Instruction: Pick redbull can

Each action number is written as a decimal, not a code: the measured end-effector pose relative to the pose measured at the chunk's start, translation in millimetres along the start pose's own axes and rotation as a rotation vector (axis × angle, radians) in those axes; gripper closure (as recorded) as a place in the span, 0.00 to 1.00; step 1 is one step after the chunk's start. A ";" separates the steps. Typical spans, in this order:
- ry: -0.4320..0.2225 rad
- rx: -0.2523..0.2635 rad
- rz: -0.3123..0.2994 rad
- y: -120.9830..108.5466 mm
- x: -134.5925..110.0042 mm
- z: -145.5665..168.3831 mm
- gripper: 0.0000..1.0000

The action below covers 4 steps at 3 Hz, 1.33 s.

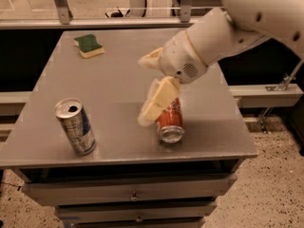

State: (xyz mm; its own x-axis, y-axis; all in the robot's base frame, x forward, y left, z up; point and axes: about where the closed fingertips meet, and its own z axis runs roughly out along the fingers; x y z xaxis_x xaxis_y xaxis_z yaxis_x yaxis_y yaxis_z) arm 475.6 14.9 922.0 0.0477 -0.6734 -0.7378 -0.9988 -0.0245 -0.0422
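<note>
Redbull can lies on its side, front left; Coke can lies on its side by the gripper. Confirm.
Wrong: the camera view shows the redbull can standing upright, front left. The Coke can does lie on its side by the gripper.

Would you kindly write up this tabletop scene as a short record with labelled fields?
target: redbull can, upright, near the table's front edge, left in the view
surface: grey table with drawers beneath
other can: Coca-Cola can, on its side, front centre, one end towards the camera
sponge: green sponge, far left corner
gripper: gripper, above the Coca-Cola can and partly hiding it, well apart from the redbull can
task state: redbull can not yet grasped
</note>
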 end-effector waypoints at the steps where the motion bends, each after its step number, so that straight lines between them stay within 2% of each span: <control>1: -0.178 -0.100 -0.058 9.7 -41.4 44.1 0.00; 2: -0.298 -0.170 -0.099 27.1 -63.9 76.6 0.00; 3: -0.377 -0.218 -0.131 43.2 -77.7 98.7 0.00; 4: -0.416 -0.242 -0.137 52.8 -82.2 110.7 0.18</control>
State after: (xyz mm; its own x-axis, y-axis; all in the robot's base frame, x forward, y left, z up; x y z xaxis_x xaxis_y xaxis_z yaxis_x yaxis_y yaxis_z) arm 420.1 150.7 905.8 0.1298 -0.3010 -0.9447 -0.9545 -0.2961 -0.0368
